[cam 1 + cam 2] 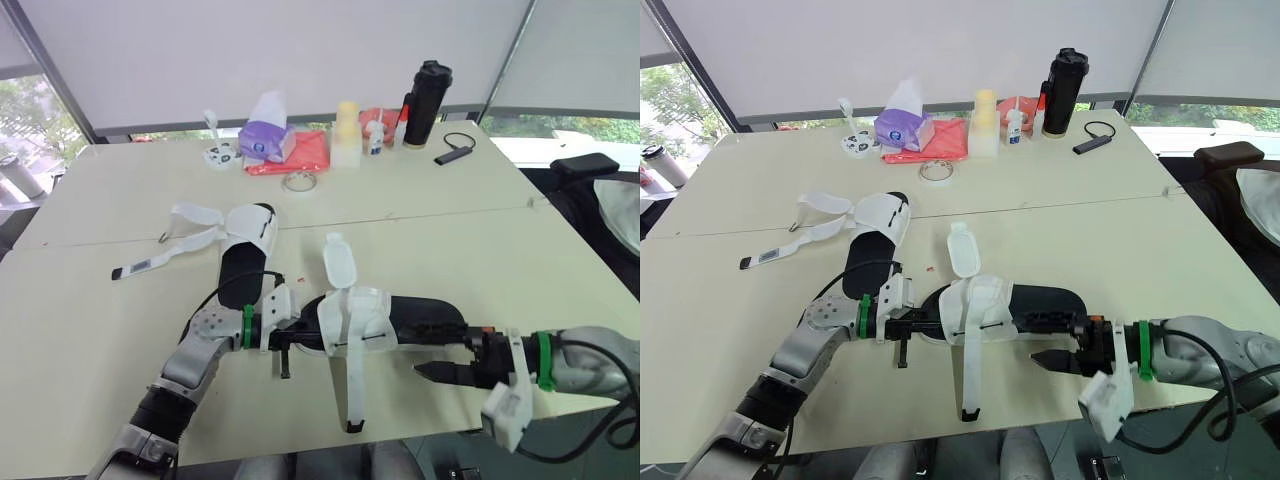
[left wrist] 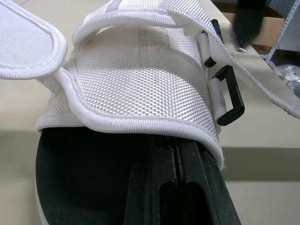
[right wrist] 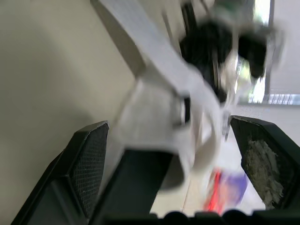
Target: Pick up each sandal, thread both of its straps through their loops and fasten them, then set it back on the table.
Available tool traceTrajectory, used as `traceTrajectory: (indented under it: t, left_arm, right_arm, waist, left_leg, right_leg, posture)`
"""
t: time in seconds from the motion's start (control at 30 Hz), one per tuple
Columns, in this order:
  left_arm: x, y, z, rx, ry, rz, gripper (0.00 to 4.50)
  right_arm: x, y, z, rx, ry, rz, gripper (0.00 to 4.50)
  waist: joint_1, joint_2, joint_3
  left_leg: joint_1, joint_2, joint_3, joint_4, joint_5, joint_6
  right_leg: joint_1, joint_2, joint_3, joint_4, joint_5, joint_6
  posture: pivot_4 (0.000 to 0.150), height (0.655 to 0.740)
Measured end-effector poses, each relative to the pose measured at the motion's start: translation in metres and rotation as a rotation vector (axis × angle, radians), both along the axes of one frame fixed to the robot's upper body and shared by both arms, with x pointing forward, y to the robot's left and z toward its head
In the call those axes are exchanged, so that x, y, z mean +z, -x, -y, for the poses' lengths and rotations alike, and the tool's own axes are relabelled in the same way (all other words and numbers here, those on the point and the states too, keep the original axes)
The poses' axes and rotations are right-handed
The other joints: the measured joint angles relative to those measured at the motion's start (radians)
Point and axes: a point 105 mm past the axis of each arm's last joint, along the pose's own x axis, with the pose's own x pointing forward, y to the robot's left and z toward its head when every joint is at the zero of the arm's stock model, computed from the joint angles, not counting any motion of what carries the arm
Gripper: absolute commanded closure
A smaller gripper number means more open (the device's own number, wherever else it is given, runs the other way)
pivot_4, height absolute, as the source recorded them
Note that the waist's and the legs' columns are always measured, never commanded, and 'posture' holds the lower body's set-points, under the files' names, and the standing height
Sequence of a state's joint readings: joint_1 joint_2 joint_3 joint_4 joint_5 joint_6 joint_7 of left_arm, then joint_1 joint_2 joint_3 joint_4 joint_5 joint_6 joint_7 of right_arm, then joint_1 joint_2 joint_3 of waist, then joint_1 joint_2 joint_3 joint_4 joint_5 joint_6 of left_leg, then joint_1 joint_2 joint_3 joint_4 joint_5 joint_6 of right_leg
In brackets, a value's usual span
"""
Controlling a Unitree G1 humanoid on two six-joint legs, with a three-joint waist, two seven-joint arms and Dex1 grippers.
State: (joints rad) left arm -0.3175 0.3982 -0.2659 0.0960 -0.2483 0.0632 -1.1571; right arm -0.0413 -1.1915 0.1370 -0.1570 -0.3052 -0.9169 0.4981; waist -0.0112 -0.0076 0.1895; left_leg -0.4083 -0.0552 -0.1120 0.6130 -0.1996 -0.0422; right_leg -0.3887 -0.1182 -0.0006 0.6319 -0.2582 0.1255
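A sandal point(image 1: 385, 322) with a black sole and white mesh upper lies across the near part of the table point(image 1: 90, 330). One white strap point(image 1: 352, 385) trails toward the front edge and another flap point(image 1: 339, 262) stands open behind. My left gripper point(image 1: 290, 338) is shut on the sandal's left end, and its fingers point(image 2: 176, 187) press together on the black sole below the black loops point(image 2: 229, 96). My right gripper point(image 1: 445, 355) is open at the sandal's right end, with the sole point(image 3: 140, 187) between its spread fingers point(image 3: 89, 164). A second sandal point(image 1: 245, 255) lies behind with its straps point(image 1: 165, 255) undone.
Along the far side stand a purple tissue pack point(image 1: 265, 140), a red cloth point(image 1: 300, 155), a pale cup stack point(image 1: 346, 135), a black bottle point(image 1: 427, 103), a tape ring point(image 1: 299, 182) and a black cable point(image 1: 455, 152). A dark chair point(image 1: 585, 165) sits off the right edge.
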Motion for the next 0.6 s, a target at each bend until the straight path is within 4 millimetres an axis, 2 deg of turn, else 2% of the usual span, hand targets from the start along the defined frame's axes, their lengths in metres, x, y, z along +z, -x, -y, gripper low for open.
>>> traceTrajectory:
  t: [0.13,0.27,0.5,0.6]
  left_arm:
    - [-0.001,0.002,-0.003,0.000,-0.008,0.007,4.50]
    - [-0.002,0.004,-0.006,0.002,-0.017,0.006,4.50]
    - [-0.002,0.005,-0.006,0.001,-0.018,0.009,4.50]
    - [-0.001,0.006,-0.006,-0.002,-0.018,0.011,4.50]
  right_arm:
    - [0.008,-0.014,0.006,-0.209,-0.060,-0.266,0.10]
    - [0.025,-0.015,0.012,-0.392,-0.128,-0.632,0.10]
    - [0.072,-0.007,-0.005,-0.541,-0.401,-1.298,0.10]
    - [0.074,0.005,-0.014,-0.587,-0.413,-1.594,0.10]
  waist:
    - [-0.001,0.000,0.000]
    - [0.001,0.001,0.000]
    - [0.002,0.001,0.000]
    - [0.002,0.001,0.000]
  left_leg:
    - [0.000,0.000,-0.001,0.000,0.000,0.001]
    - [-0.001,0.001,-0.003,0.000,-0.001,0.001]
    - [-0.004,0.001,-0.002,0.000,-0.002,0.002]
    - [-0.007,0.001,-0.002,0.000,-0.002,0.002]
  right_leg:
    - [0.000,0.000,0.000,0.000,0.000,0.000]
    - [0.000,-0.001,0.000,-0.001,0.000,0.000]
    - [-0.003,-0.002,0.000,-0.003,0.000,0.000]
    - [-0.006,-0.002,0.000,-0.004,0.000,0.000]
  posture:
    - [0.150,0.7400]
    - [0.150,0.7400]
    - [0.150,0.7400]
    - [0.150,0.7400]
